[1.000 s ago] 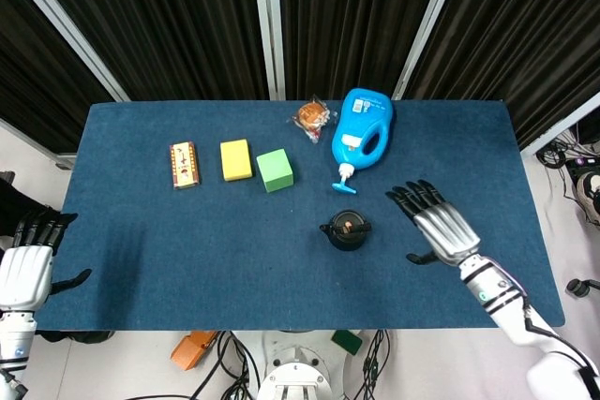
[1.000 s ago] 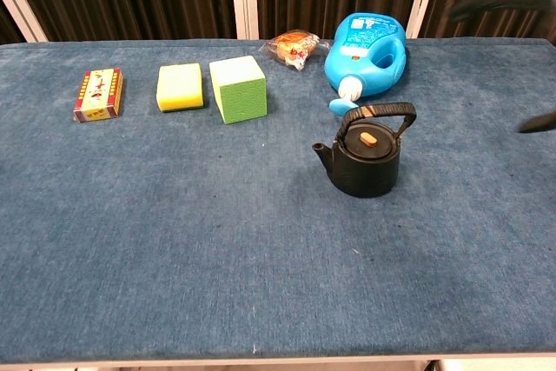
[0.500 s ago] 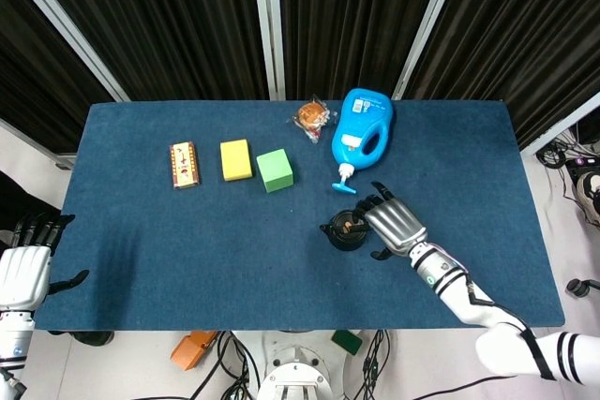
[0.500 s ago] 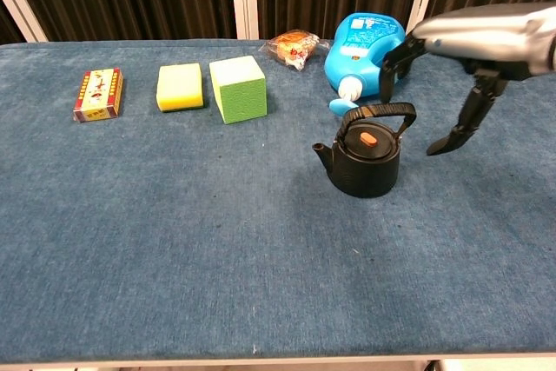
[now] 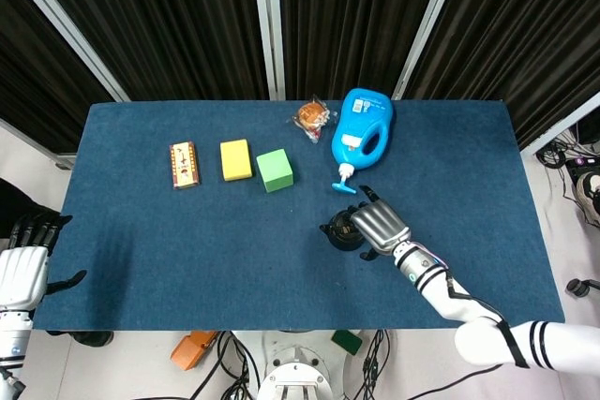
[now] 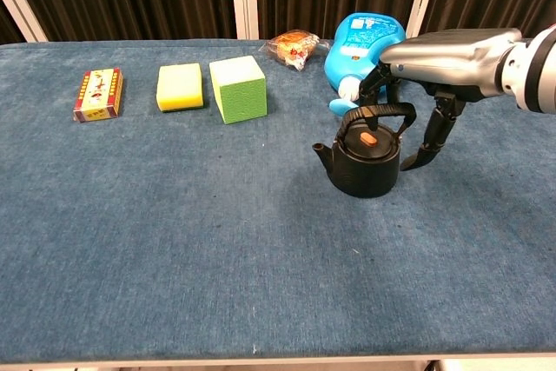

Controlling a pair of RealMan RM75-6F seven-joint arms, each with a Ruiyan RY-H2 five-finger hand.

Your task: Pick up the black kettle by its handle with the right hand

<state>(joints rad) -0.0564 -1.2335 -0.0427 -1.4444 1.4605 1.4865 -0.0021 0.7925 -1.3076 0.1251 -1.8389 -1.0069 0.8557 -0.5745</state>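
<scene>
Right robot hand [image 6: 434, 67], metallic silver with fingers spread, holds nothing above the squat black kettle's [image 6: 365, 161] arched handle [image 6: 379, 111].

Your right hand [image 6: 439, 62] hung just over the kettle [image 6: 365, 155], jug [image 6: 365, 56] right behind it. Snack [image 6: 294, 45] sat left of the jug, then cube [image 6: 237, 88], sponge [image 6: 179, 86], box [image 6: 98, 94] lined up leftward.

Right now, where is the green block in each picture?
Head view: the green foam cube sits left of middle, right beside the yellow sponge.
Chest view: the green foam cube sits upper left of middle, again just right of the yellow sponge.
Shared landmark: the yellow sponge.
</scene>
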